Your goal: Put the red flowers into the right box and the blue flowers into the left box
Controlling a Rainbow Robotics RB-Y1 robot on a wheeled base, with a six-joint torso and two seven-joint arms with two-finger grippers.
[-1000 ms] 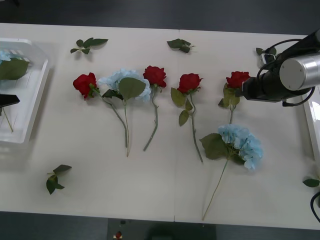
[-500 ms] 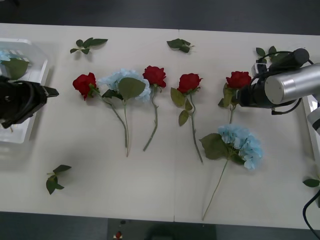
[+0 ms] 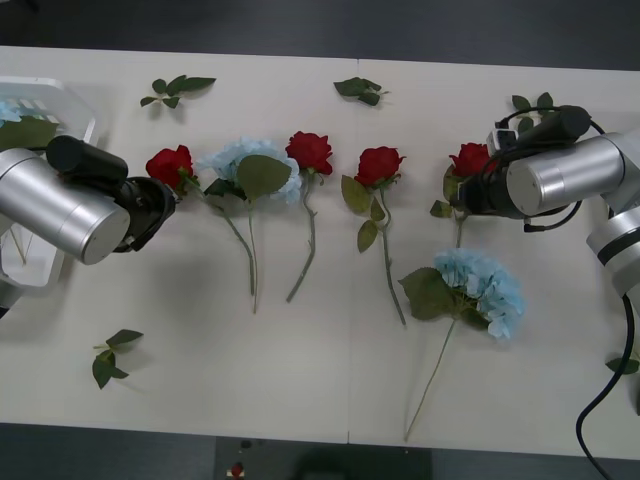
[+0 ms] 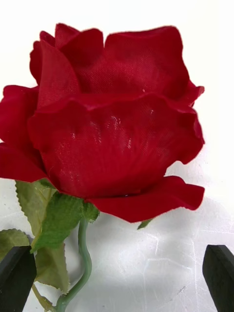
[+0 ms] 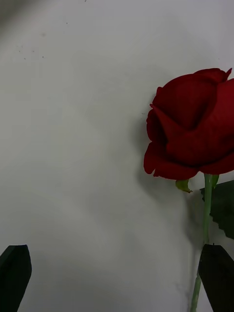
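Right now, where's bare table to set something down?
Free: the near strip between the loose leaf sprig and the low blue flower's stem, and the far edge between the two leaf sprigs. Crowded: the middle row of roses, where the left gripper and right gripper work.

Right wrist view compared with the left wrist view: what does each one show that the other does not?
Right wrist view alone: the rightmost red rose seen close, centred ahead of the open right claw, leaves under the bloom. Left wrist view alone: the leftmost red rose, off to one side of the open left claw. Both share the white table and black fingers.
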